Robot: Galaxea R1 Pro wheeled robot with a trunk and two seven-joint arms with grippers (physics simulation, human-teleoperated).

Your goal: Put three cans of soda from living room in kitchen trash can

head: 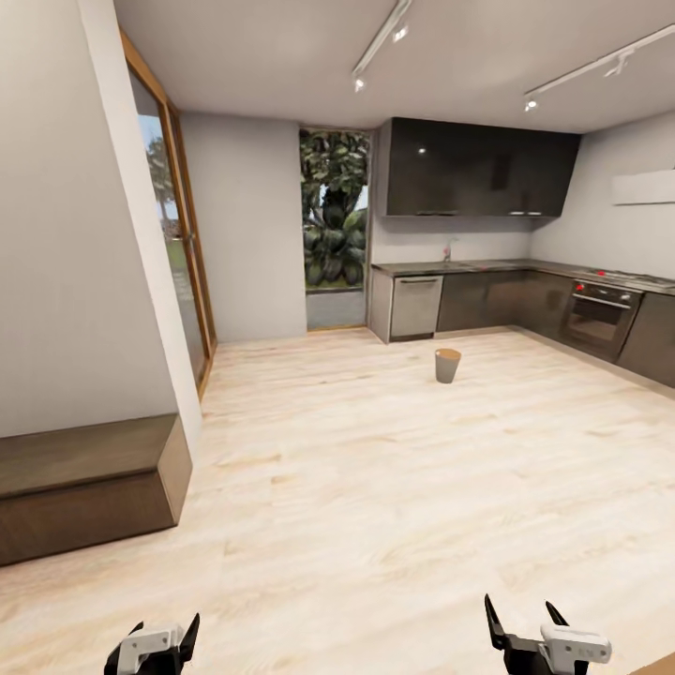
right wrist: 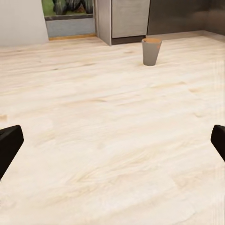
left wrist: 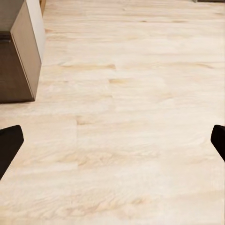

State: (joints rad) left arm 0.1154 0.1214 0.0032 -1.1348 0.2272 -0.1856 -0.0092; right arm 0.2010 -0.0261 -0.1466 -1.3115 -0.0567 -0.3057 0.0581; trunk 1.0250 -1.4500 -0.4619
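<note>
From the head camera I see the tapered grey tash can (head: 448, 365) standing upright on pale wood-grain floor (head: 394, 487), out in the open kitchen before glossy dark cabinets (head: 487, 300). My left gripper (head: 155, 645) and right gripper (head: 530, 628) sit low, both spread wide and holding nothing. The left wrist camera looks over a boxy dark bench (left wrist: 18, 56) on the planks, and the right wrist camera faces the bin's brown-lined rim.

Pale wood floor (head: 394, 469) — glossy cabinets (head: 478, 169)

Both arms low and forward. Left gripper (head: 159, 630) and right gripper (head: 526, 611) point ahead, jaws spread wide, nothing held between the black fingertips (left wrist: 9, 140).
</note>
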